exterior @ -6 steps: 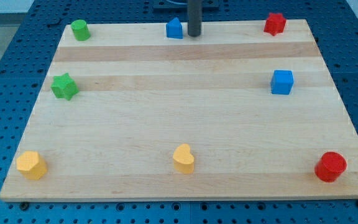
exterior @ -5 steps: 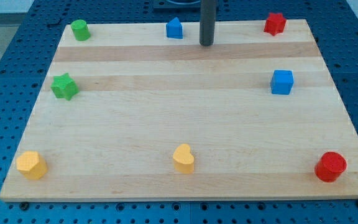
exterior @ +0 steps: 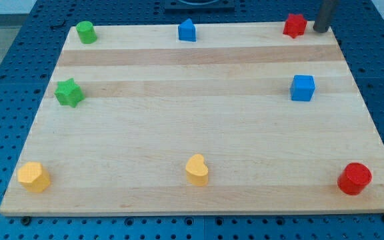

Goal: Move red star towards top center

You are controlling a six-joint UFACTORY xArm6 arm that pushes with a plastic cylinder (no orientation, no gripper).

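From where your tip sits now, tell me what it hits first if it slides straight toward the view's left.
My tip would likely meet the red star first; it sits just left, apparently apart, though depth is unclear.

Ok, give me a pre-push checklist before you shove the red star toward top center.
1. My tip on the star's far side from top center, at the view's right: ok.
2. Tip touching red star: cannot tell, a narrow gap seems to show.
3. Red star on the board, near its top right corner: ok.
4. Path leftward along the top edge clear up to the blue triangle: ok.
5. Blue cube outside the path: ok.
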